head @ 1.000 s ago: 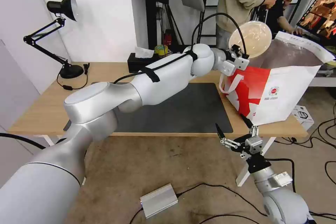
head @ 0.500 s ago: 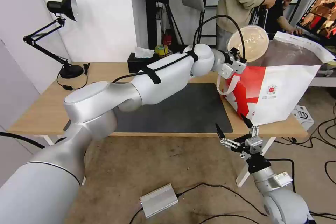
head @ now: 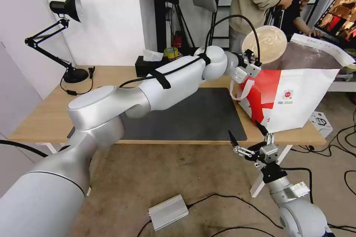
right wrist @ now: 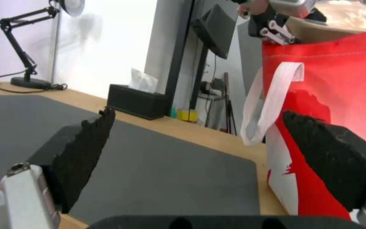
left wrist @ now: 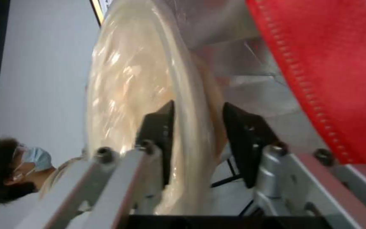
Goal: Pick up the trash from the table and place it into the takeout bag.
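Desk point(head: 44, 118): long light wood with a dark grey mat point(head: 193, 114) across the middle.
Takeout bag point(head: 296, 96): standing at the desk's right end, mouth open, foil lining showing.
Beige bowl point(head: 269, 44): tipped on edge over the bag's open mouth, between my opening fingers.
My left hand point(head: 251, 60): up at the bag's near rim, letting go of the bowl's rim.
My right hand point(head: 247, 136): hanging below the desk's front edge, fingers spread wide apart.

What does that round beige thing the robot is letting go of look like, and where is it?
Find the big white-and-red takeout bag at the right end of the table. Just above its open mouth, the left gripper is letting go of the rim of a beige paper-pulp bowl, tipped on edge. It is the one pale, round thing there.
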You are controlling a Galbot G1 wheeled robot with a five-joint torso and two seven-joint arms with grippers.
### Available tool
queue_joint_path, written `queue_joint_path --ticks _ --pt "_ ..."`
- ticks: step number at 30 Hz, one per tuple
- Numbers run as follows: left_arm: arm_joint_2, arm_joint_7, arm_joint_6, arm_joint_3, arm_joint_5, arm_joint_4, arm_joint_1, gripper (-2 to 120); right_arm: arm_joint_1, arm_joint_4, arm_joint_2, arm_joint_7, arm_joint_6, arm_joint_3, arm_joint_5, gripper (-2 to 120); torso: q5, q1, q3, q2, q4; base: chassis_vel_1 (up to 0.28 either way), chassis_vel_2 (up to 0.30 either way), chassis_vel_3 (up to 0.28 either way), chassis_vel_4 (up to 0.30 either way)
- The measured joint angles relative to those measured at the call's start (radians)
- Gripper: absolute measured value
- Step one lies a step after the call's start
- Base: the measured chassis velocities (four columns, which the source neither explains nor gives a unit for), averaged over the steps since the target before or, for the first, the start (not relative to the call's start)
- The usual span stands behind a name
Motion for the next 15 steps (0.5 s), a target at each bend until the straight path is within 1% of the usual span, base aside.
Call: queue_joint_path --ticks 2,4,5,6,9,10,11,12,14,15 --pt "0.000 -0.001 0.000 0.000 0.000 0.000 0.000 42 0.000 0.000 0.000 0.000 0.000 0.000 0.000 100 0.0000 0.000 0.000 0.000 0.0000 0.000 0.000 0.000 0.000" --pt "0.000 -0.002 0.000 0.000 0.007 -0.002 0.000 56 0.000 0.000 0.000 0.000 0.000 0.000 0.000 100 0.0000 0.000 0.000 0.000 0.0000 0.000 0.000 0.000 0.000" --pt "0.000 -0.002 0.000 0.002 0.008 -0.003 0.000 59 0.000 0.000 0.000 0.000 0.000 0.000 0.000 100 0.0000 0.000 0.000 0.000 0.0000 0.000 0.000 0.000 0.000" --pt "0.000 -0.002 0.000 0.002 0.008 -0.003 0.000 59 0.000 0.000 0.000 0.000 0.000 0.000 0.000 100 0.0000 0.000 0.000 0.000 0.0000 0.000 0.000 0.000 0.000" --pt "0.000 0.001 0.000 0.005 0.012 -0.006 -0.002 73 0.000 0.000 0.000 0.000 0.000 0.000 0.000 100 0.0000 0.000 0.000 0.000 0.0000 0.000 0.000 0.000 0.000" --pt "0.000 0.001 -0.001 0.006 0.013 -0.007 -0.002 79 0.000 0.000 0.000 0.000 0.000 0.000 0.000 100 0.0000 0.000 0.000 0.000 0.0000 0.000 0.000 0.000 0.000" --pt "0.000 0.001 -0.001 0.006 0.013 -0.007 -0.002 79 0.000 0.000 0.000 0.000 0.000 0.000 0.000 100 0.0000 0.000 0.000 0.000 0.0000 0.000 0.000 0.000 0.000" --pt "0.000 0.001 -0.002 0.006 0.013 -0.007 -0.002 83 0.000 0.000 0.000 0.000 0.000 0.000 0.000 100 0.0000 0.000 0.000 0.000 0.0000 0.000 0.000 0.000 0.000" --pt "0.000 0.003 -0.004 0.007 0.016 -0.008 -0.002 88 0.000 0.000 0.000 0.000 0.000 0.000 0.000 100 0.0000 0.000 0.000 0.000 0.0000 0.000 0.000 0.000 0.000" --pt "0.000 0.003 -0.004 0.007 0.016 -0.008 -0.002 88 0.000 0.000 0.000 0.000 0.000 0.000 0.000 100 0.0000 0.000 0.000 0.000 0.0000 0.000 0.000 0.000 0.000"
